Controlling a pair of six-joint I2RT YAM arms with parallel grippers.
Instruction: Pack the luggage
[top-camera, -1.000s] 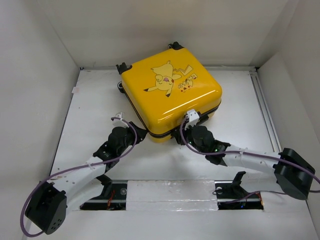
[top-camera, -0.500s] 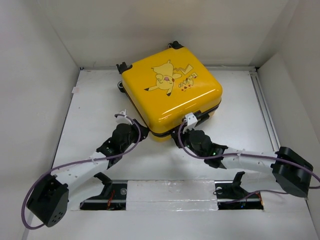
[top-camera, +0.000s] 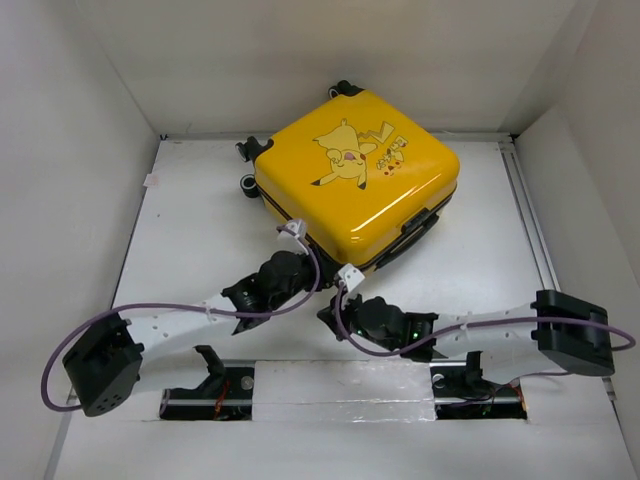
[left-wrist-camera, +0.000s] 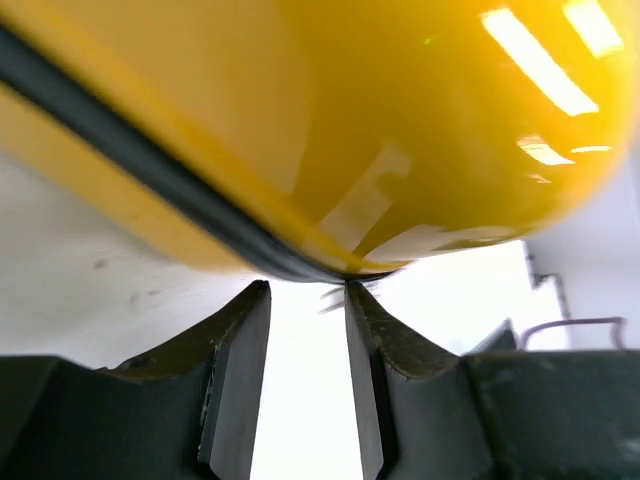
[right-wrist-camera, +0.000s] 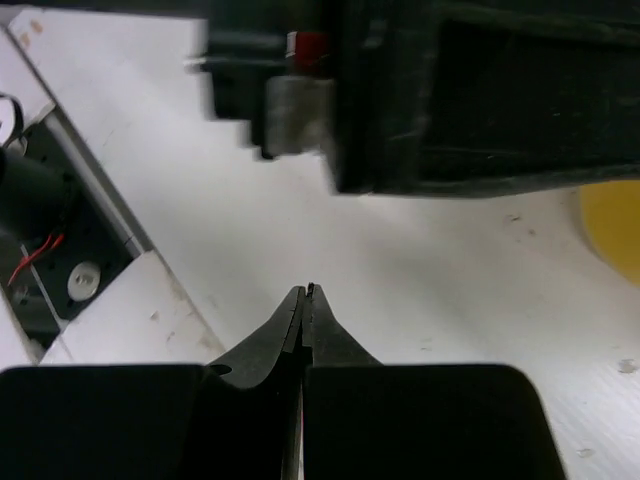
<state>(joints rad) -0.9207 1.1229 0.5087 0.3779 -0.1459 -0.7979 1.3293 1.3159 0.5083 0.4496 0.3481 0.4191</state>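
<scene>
One yellow luggage (top-camera: 358, 190), closed, two arms, one table (top-camera: 180, 250)

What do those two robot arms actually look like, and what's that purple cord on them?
Each arm has white link segments joined by chunky black joint housings, with a purple cable looping along it, fastened by white clips. The left pincer has two dark, wedge-shaped fingers; the right pincer has the same dark tapering fingers.
</scene>
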